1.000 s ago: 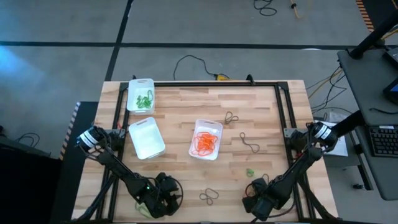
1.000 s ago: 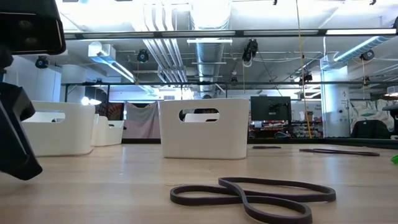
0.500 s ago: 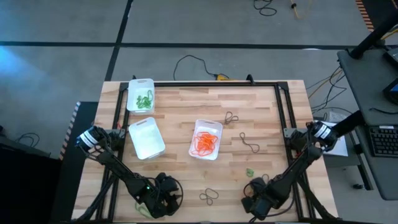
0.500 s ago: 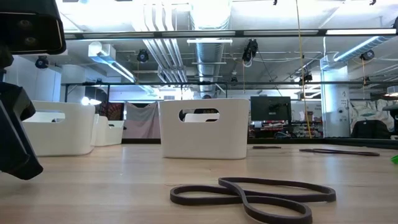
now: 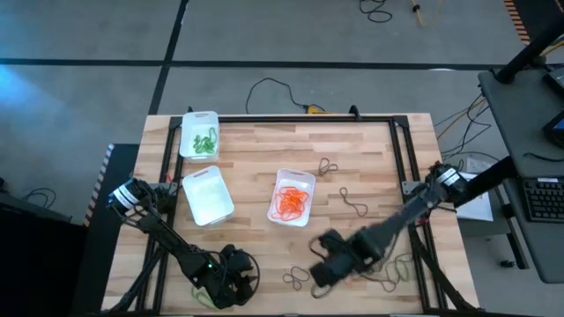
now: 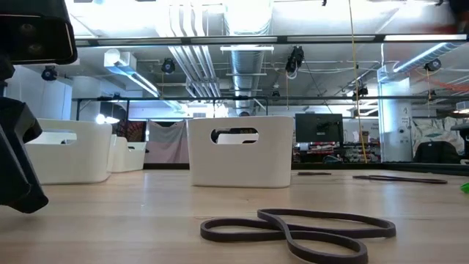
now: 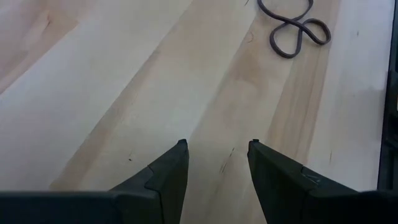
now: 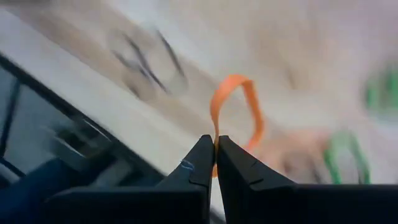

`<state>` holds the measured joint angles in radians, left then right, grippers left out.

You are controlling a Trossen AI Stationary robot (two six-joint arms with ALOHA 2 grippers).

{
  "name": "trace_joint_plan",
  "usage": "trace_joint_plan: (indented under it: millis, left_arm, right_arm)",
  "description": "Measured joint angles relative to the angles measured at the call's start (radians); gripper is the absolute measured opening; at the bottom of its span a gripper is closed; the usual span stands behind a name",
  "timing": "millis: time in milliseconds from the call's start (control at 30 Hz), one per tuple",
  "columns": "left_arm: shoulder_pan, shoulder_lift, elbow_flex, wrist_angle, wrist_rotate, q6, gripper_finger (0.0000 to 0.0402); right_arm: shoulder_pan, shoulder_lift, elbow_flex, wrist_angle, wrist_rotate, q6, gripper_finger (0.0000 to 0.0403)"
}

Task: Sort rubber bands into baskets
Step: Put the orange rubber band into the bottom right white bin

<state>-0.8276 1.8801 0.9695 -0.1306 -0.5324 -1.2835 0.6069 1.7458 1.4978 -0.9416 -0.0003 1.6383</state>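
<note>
Three white baskets stand on the wooden table: one with green rubber bands (image 5: 199,134) at the far left, an empty one (image 5: 207,195), and one with orange bands (image 5: 292,196) at the middle. Dark bands lie loose on the wood (image 5: 328,165) (image 5: 354,204) (image 5: 297,279). My right gripper (image 5: 322,269) is near the front edge, above the table, shut on an orange rubber band (image 8: 233,112). My left gripper (image 7: 217,146) stands open over bare wood at the near left, with a dark band (image 7: 292,28) ahead of it. My right gripper pinches one strand of the orange band (image 8: 215,134) between its two fingertips, coming from above and slanting down. The rest of the loop (image 8: 249,102) reaches out beyond the fingertips, lifted clear of the table.
A black frame (image 5: 401,158) runs along the table's far and side edges. Blurred green bands (image 8: 342,155) lie on the wood under the right gripper. In the low view the dark band (image 6: 300,231) lies in front of one basket (image 6: 238,150) (image 6: 66,150).
My right gripper has swung from the near right corner toward the table's left along the front edge, rising as it went, and its wrist has rolled. It now stands beside the dark band near the front edge.
</note>
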Motion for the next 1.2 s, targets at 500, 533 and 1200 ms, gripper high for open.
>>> trace_joint_plan:
  millis: [500,533,1200]
  left_arm:
    - [-0.026,0.0,0.0,-0.027,0.012,-0.081,0.0153]
    - [-0.026,0.0,0.001,-0.027,0.012,-0.086,0.0153]
    - [-0.04,-0.001,0.002,-0.055,0.007,-0.165,0.0153]
  right_arm:
    - [-0.416,0.042,0.177,0.052,0.253,-0.674,0.0011]
    - [-0.439,0.06,0.176,0.074,0.231,-0.674,0.0011]
    - [-0.501,0.264,0.18,0.041,0.101,-0.732,0.0032]
